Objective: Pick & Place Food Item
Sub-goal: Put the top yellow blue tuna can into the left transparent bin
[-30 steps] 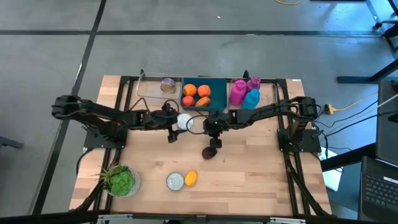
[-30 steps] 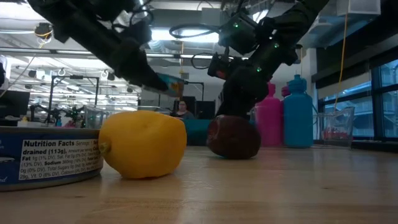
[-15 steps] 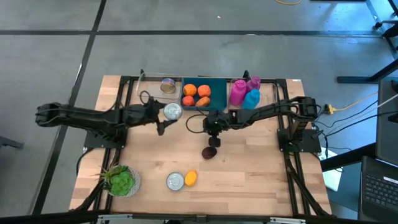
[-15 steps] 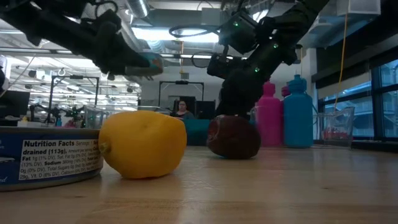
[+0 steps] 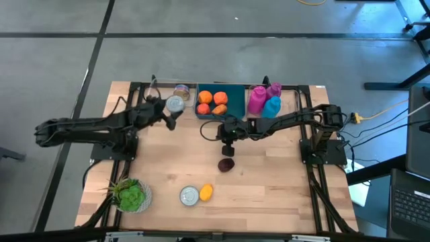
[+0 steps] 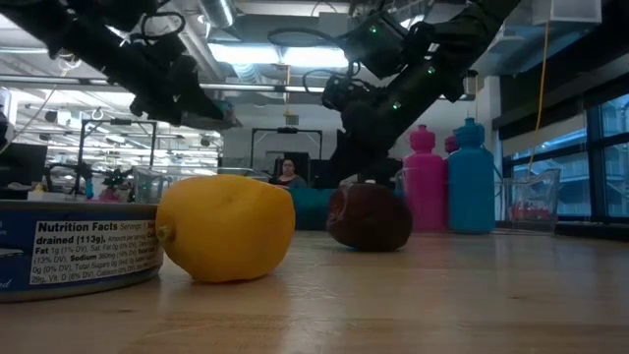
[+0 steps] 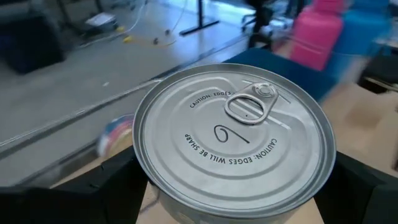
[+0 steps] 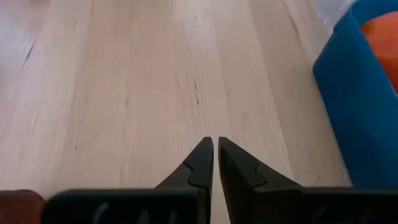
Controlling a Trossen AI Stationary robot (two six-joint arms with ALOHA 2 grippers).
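Note:
A silver can (image 5: 175,105) with a pull-tab lid (image 7: 236,140) hangs in my left gripper (image 5: 171,109), above the table's far left part, just short of a clear container (image 5: 161,93). A dark reddish fruit (image 5: 226,163) rests on the wood mid-table. My right gripper (image 5: 228,140) hovers just beyond the fruit, shut and with nothing in it. Its fingertips (image 8: 214,155) are over bare wood, and the fruit (image 8: 18,198) shows at that picture's corner. In the low view, my right gripper (image 6: 356,169) is just above the fruit (image 6: 371,216). My left gripper pinches the can's round side wall (image 7: 144,177) between its two fingers (image 7: 109,186), one finger on each side. The fingers come nearly level from the table's left. The can is lifted clear of the table, its lid turned up and toward the wrist.
The clear container holds another can (image 5: 181,91). Next to it stand a teal bin (image 5: 232,101) of orange fruits and pink and blue bottles (image 5: 263,101). Near the front edge are a potted plant, a tin (image 5: 190,195) and a yellow fruit (image 5: 206,192).
My left gripper has carried the can from mid-table toward the far left, up to the clear container, rolling as it went. The can has stayed in the hold. My right gripper has tipped up a little, away from the dark fruit, which has kept its place.

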